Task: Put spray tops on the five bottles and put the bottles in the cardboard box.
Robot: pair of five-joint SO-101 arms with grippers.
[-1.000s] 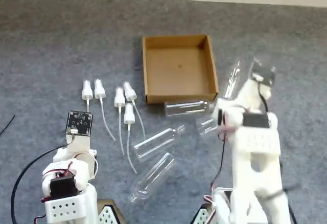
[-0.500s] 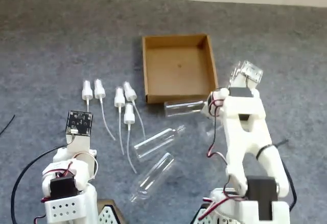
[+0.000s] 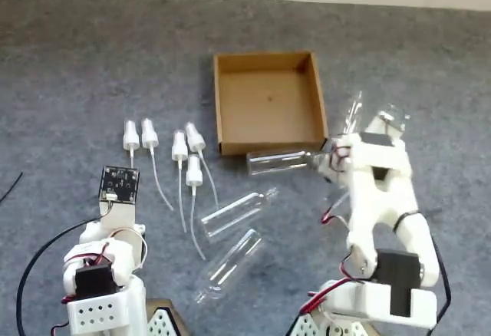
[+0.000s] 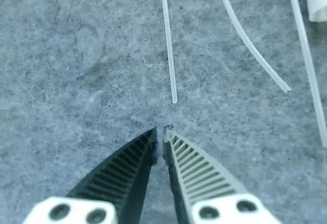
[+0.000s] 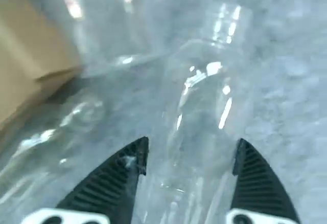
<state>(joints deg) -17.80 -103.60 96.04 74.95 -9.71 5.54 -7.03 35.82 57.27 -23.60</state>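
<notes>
The cardboard box point(image 3: 268, 102) lies open at the table's middle. Several white spray tops point(image 3: 179, 146) with long tubes lie to its left. Clear bottles lie on the grey felt: one point(image 3: 280, 161) at the box's near right corner, two more point(image 3: 234, 213) point(image 3: 226, 265) nearer me, one point(image 3: 351, 112) along the box's right side. My right gripper point(image 3: 387, 121) is right of the box; in the right wrist view it point(image 5: 191, 157) is open with a clear bottle point(image 5: 204, 96) lying between its fingers. My left gripper point(image 4: 159, 132) is shut and holds nothing, just short of a tube's end point(image 4: 173, 98).
In the right wrist view the box's corner point(image 5: 25, 55) is close beside the bottles, and two more bottles point(image 5: 97, 29) point(image 5: 51, 127) crowd next to the one between the fingers. Grey felt point(image 3: 92, 60) covers the table. A black cable point(image 3: 9, 186) lies at the left edge.
The right arm has come down to the bottles right of the box, then shifted slightly right. The left arm has kept still.
</notes>
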